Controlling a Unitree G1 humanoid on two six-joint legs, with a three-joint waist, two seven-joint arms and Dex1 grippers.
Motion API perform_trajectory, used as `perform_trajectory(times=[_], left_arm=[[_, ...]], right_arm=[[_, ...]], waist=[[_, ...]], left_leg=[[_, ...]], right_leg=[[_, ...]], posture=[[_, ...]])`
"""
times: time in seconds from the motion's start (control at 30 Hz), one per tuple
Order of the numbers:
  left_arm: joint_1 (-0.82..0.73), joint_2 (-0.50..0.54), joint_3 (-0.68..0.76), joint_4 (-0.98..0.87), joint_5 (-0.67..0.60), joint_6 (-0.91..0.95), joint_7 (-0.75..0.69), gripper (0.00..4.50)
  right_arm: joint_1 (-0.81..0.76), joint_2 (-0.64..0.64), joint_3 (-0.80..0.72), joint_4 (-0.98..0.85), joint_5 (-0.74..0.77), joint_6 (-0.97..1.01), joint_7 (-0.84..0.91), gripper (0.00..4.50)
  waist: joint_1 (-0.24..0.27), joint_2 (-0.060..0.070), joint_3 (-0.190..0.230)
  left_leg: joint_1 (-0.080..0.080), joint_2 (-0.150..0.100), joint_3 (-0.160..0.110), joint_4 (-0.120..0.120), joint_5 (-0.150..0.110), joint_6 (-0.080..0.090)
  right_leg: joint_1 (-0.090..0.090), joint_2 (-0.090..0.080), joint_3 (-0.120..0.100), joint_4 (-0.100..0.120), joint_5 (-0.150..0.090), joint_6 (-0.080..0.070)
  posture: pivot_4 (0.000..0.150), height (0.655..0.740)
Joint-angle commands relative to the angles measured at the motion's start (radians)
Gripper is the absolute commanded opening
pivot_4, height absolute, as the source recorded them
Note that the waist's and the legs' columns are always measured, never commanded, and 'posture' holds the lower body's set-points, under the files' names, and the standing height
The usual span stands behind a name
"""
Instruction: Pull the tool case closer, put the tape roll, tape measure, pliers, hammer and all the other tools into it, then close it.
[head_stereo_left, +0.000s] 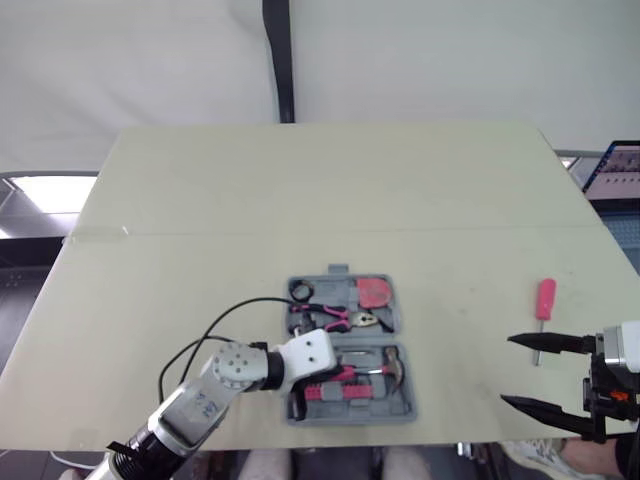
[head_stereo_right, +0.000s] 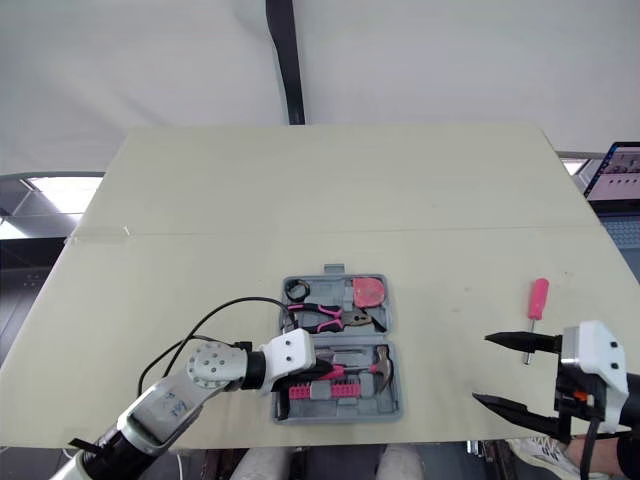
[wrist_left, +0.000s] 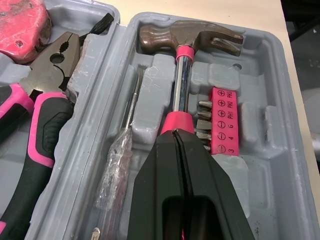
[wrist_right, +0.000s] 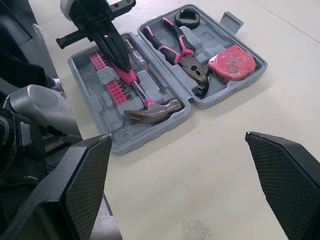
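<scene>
Tools fill the open tool case, which sits on the worktop near its 6 o'clock edge. We see the case in two halves. In the far half, the black tape roll is in the 11 o'clock corner, the red tape measure is in the 1 o'clock corner, and the pink pliers lie across the middle. In the near half lies the hammer, with its head toward 3 o'clock. A pink strip of bits is just beside its handle, and a small screwdriver with a clear handle lies on the other side.

The left gripper points down into the near half. Its fingers are pressed together, and their tips rest on the hammer's pink handle.

One pink screwdriver lies out on the worktop, at 3 o'clock from the case and well apart from it. The right gripper hangs near the screwdriver's metal tip, with its fingers spread wide and nothing between them.
</scene>
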Motion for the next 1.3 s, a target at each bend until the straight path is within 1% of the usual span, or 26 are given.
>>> perform_trajectory(times=[0.03, 0.17, 0.27, 0.43, 0.77, 0.87, 0.93, 1.07, 1.17, 1.2, 1.23, 1.3], left_arm=[[0.027, 0.020, -0.097, 0.110, 0.063, 0.054, -0.040, 0.01], [0.012, 0.030, -0.120, 0.142, 0.098, 0.043, -0.046, 0.01], [0.012, 0.031, -0.129, 0.152, 0.116, 0.036, -0.047, 0.01], [0.008, 0.024, -0.141, 0.160, 0.140, 0.032, -0.048, 0.01], [0.015, 0.020, -0.160, 0.219, 0.175, -0.013, -0.049, 0.01], [0.018, 0.006, -0.138, 0.227, 0.169, -0.034, -0.030, 0.01], [0.021, -0.011, -0.107, 0.224, 0.154, -0.036, -0.007, 0.01], [0.039, -0.056, 0.051, 0.123, 0.060, 0.004, 0.035, 0.01], [0.095, -0.079, 0.210, -0.024, -0.068, 0.020, 0.034, 0.01], [0.131, -0.083, 0.273, -0.082, -0.125, 0.018, 0.027, 0.01], [0.162, -0.075, 0.324, -0.128, -0.168, 0.023, 0.015, 0.01], [0.219, -0.029, 0.403, -0.200, -0.195, 0.048, 0.004, 0.01]], right_arm=[[0.005, 0.006, -0.035, -0.026, 0.014, -0.013, 0.007, 4.50], [0.008, 0.006, -0.040, -0.024, 0.014, -0.012, 0.007, 4.50], [0.015, 0.007, -0.048, -0.022, 0.014, -0.014, 0.011, 4.50], [0.018, 0.013, -0.041, -0.035, 0.011, -0.010, -0.002, 4.50], [0.040, 0.018, -0.052, -0.049, 0.011, -0.002, -0.005, 4.50], [0.047, 0.019, -0.056, -0.051, 0.013, -0.002, -0.005, 4.50], [0.049, 0.019, -0.056, -0.052, 0.014, -0.002, -0.005, 4.50], [0.039, 0.016, -0.032, -0.047, 0.020, 0.018, -0.013, 4.50], [0.009, 0.021, 0.009, -0.033, 0.009, 0.015, -0.023, 4.50], [-0.001, 0.026, 0.027, -0.027, 0.002, 0.011, -0.025, 4.50], [-0.012, 0.030, 0.044, -0.021, -0.003, 0.007, -0.027, 4.50], [-0.037, 0.037, 0.076, -0.012, -0.010, 0.003, -0.037, 4.50]], waist=[[0.001, 0.000, -0.001], [0.003, 0.001, -0.004], [0.002, 0.001, -0.005], [0.002, 0.005, -0.008], [0.004, 0.004, -0.009], [0.004, 0.005, -0.012], [0.006, 0.007, -0.013], [0.007, 0.007, -0.013], [-0.002, 0.007, -0.010], [-0.006, 0.005, -0.006], [-0.009, 0.003, -0.003], [-0.015, 0.001, 0.000]], left_leg=[[0.000, 0.000, 0.000, 0.000, 0.000, 0.000], [0.004, 0.000, 0.000, -0.001, 0.000, 0.000], [0.016, 0.000, 0.000, -0.006, 0.000, 0.000], [0.017, 0.000, 0.000, -0.007, 0.000, 0.001], [0.017, -0.001, -0.001, -0.007, -0.001, 0.001], [0.017, -0.001, -0.001, -0.007, -0.001, 0.001], [0.017, -0.001, -0.001, -0.007, -0.001, 0.001], [0.016, -0.001, -0.001, -0.007, -0.001, 0.001], [0.016, 0.000, -0.001, -0.007, 0.000, 0.001], [0.015, 0.000, -0.001, -0.007, 0.000, 0.001], [0.015, 0.001, -0.001, -0.007, 0.000, 0.000], [0.013, 0.001, -0.001, -0.009, 0.000, 0.000]], right_leg=[[0.000, 0.000, 0.000, 0.000, 0.000, 0.000], [0.004, 0.000, 0.000, -0.001, 0.000, 0.000], [0.016, 0.000, 0.000, -0.006, 0.000, 0.000], [0.018, 0.000, 0.000, -0.009, 0.000, 0.000], [0.019, 0.000, 0.000, -0.010, 0.000, 0.000], [0.019, 0.000, 0.000, -0.010, 0.000, 0.000], [0.019, 0.000, 0.000, -0.011, 0.000, 0.000], [0.019, 0.000, 0.000, -0.011, 0.000, 0.000], [0.018, 0.000, 0.000, -0.010, 0.000, 0.000], [0.017, 0.000, 0.000, -0.009, 0.000, 0.000], [0.016, 0.001, 0.000, -0.010, 0.000, 0.000], [0.015, 0.001, 0.000, -0.010, 0.000, 0.000]], posture=[[0.150, 0.7400], [0.150, 0.7400], [0.150, 0.7400], [0.150, 0.7400], [0.150, 0.7400], [0.150, 0.7400], [0.150, 0.7400], [0.150, 0.7400], [0.150, 0.7400], [0.150, 0.7400], [0.150, 0.7400], [0.150, 0.7400]])
